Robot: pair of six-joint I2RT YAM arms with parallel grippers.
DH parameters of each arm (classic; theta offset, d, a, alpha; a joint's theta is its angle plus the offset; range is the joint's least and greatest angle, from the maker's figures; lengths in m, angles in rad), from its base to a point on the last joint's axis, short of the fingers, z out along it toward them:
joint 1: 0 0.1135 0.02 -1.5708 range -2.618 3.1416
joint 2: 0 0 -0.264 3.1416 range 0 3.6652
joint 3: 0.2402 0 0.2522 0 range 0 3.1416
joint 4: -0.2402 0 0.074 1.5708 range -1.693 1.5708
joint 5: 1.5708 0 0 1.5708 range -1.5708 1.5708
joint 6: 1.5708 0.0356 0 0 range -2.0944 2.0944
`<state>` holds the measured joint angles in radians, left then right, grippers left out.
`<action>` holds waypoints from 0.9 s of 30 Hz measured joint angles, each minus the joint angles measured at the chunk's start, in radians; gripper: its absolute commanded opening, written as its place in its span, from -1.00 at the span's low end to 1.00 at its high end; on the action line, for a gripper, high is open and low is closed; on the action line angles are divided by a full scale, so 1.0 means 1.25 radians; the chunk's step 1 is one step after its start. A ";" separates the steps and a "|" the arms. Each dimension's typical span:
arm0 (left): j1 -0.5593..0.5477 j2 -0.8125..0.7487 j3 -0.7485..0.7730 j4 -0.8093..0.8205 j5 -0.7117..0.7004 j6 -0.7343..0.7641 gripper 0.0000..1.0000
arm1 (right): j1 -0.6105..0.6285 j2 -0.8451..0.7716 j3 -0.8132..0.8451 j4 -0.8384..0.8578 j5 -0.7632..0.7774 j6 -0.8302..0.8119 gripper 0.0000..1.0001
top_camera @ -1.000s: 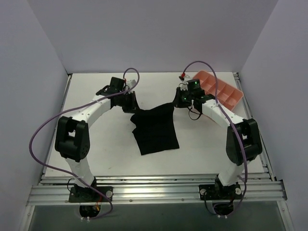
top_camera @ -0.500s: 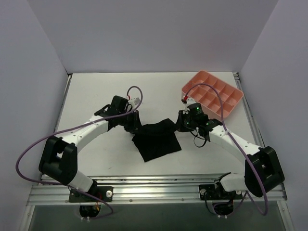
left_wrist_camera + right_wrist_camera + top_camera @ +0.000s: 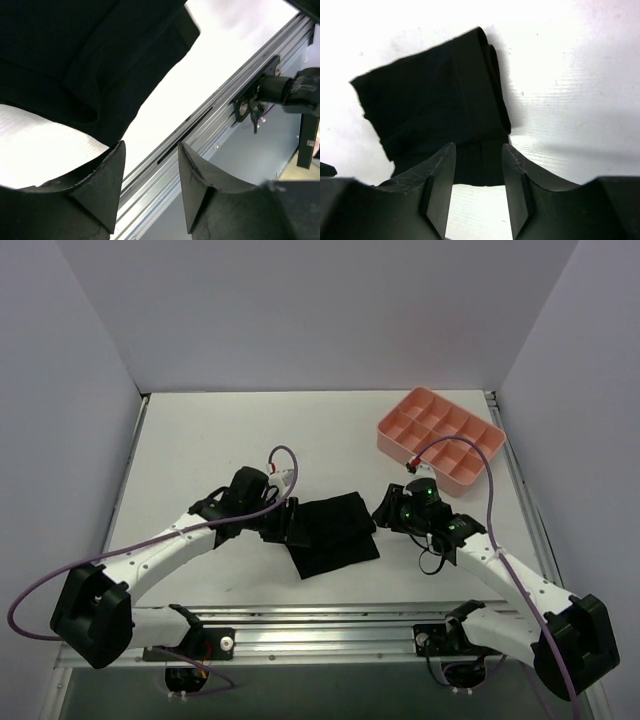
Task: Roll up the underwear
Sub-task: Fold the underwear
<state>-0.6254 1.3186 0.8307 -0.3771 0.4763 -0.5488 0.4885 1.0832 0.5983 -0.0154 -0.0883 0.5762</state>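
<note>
The black underwear lies folded over on the white table, between my two grippers. My left gripper is in the air at its left edge; in the left wrist view this gripper stands open with nothing between its fingers, and the underwear lies just beyond the tips. At the cloth's right edge my right gripper is low over the table. The right wrist view shows that gripper open too, with the doubled edge of the underwear just past its fingertips and none of the cloth pinched.
A pink compartment tray stands at the back right of the table. The metal rail of the near edge runs just in front of the underwear and also shows as a rail in the left wrist view. White walls enclose three sides.
Both arms came toward the near edge with the underwear's far edge, folding it over itself. Both grippers then opened and let the cloth go.
</note>
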 measured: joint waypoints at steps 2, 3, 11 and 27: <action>0.002 -0.034 0.007 -0.005 -0.017 0.002 0.18 | 0.003 -0.028 0.003 0.000 0.009 0.019 -0.22; 0.005 -0.039 0.022 -0.016 -0.025 0.006 0.20 | 0.003 -0.030 0.008 -0.001 0.012 0.025 -0.22; 0.009 0.093 0.125 -0.065 -0.078 0.001 0.22 | 0.003 0.183 0.106 -0.014 0.025 0.035 -0.21; -0.009 0.182 0.100 -0.114 -0.135 -0.102 0.37 | 0.003 0.287 0.117 -0.040 0.013 0.045 -0.20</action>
<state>-0.6365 1.5455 0.9562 -0.5198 0.3073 -0.6762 0.4919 1.4425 0.7444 -0.0650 -0.0715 0.6323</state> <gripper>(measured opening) 0.684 0.402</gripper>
